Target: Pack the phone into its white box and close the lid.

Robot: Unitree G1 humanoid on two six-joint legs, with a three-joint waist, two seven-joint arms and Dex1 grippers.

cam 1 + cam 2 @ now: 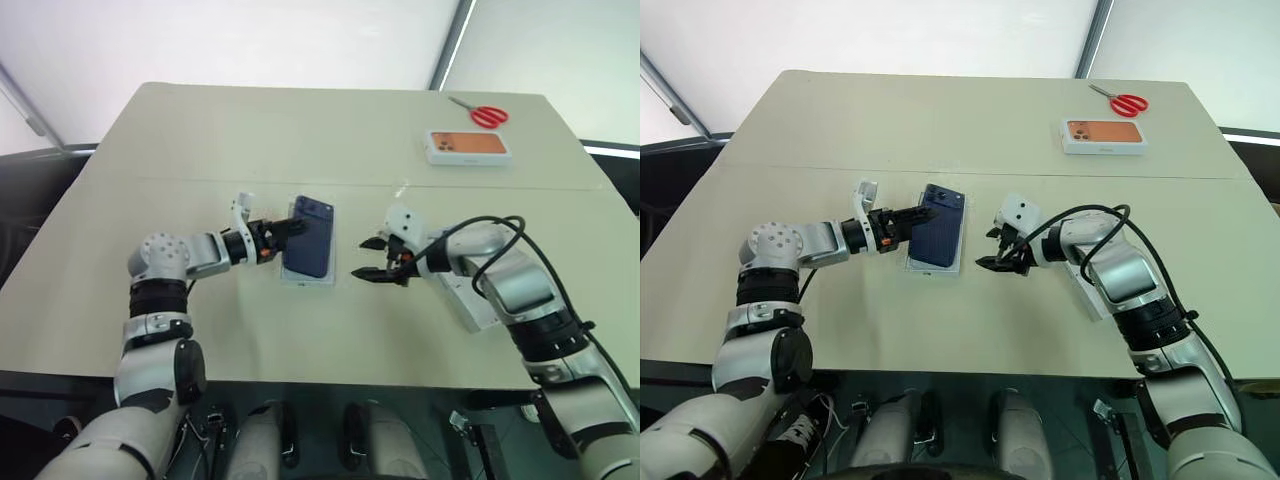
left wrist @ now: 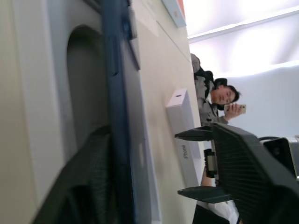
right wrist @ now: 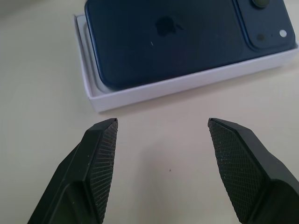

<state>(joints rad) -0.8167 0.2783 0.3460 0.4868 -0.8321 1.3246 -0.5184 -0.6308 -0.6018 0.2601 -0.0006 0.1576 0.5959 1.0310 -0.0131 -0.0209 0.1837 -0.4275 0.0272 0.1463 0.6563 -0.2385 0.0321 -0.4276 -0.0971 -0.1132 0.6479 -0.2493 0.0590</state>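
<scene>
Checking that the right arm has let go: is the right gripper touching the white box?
Apart. Right wrist view shows bare table between right gripper and white box.

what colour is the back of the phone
Dark navy blue, glossy; the phone shows best in the right wrist view.

Navy phone (image 3: 173, 42), white box (image 3: 187, 86).
</scene>
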